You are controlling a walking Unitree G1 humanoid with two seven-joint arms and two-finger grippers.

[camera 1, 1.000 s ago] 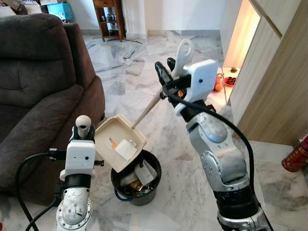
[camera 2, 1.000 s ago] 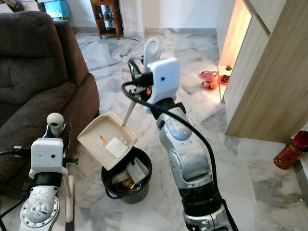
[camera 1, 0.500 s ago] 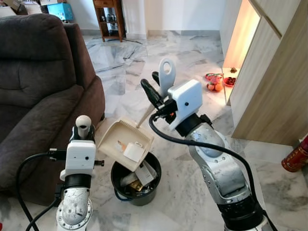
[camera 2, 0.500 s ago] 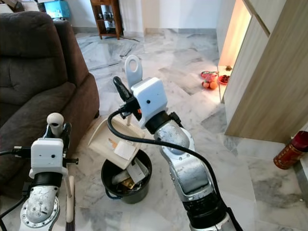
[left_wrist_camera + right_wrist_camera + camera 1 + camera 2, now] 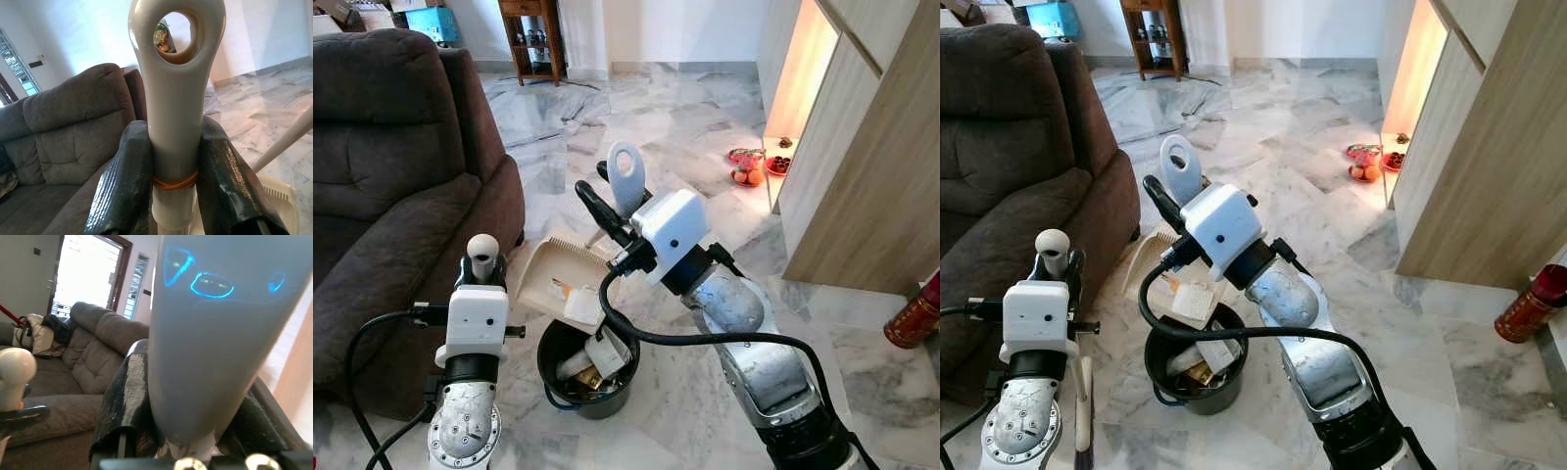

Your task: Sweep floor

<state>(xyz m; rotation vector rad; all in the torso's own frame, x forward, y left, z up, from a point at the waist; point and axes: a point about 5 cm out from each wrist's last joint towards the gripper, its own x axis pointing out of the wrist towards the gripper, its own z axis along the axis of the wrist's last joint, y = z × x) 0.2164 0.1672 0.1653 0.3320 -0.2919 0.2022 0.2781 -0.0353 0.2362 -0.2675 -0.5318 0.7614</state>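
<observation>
Dustpan tipping into the bin

The dustpan (image 5: 560, 280) is tilting over the black bin (image 5: 587, 364), paper sliding off its lip. The right gripper (image 5: 607, 201) is clamping the dustpan handle (image 5: 625, 178); the left gripper (image 5: 168, 169) is closed on the broom handle (image 5: 175, 98) beside the bin. Tilting slowly above the bin's rim should keep scraps inside.

Sofa (image 5: 391, 176) crowds the bin (image 5: 578, 377); open marble floor (image 5: 705, 117) lies beyond.

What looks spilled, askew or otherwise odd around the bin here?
Nothing spilled. The dustpan is tilted over the black bin, a paper scrap hanging at its lip, on purpose: the right gripper is emptying it.
</observation>
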